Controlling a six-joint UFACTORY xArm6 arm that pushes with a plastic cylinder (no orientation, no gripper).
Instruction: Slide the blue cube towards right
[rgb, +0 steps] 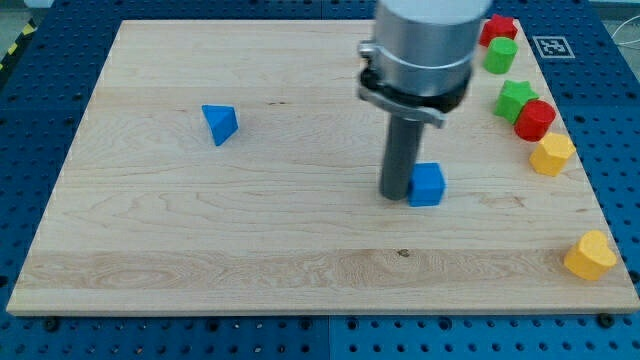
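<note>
The blue cube (427, 185) sits on the wooden board (250, 230), right of centre. My tip (394, 193) rests on the board right against the cube's left side. The rod rises from there into the grey arm body at the view's top. A blue triangular block (220, 123) lies far to the left.
Along the board's right edge stand a red star-like block (497, 28), a green cylinder (501, 55), a green star block (516, 99), a red block (535, 120), a yellow block (551, 154) and another yellow block (590, 255) at the lower right.
</note>
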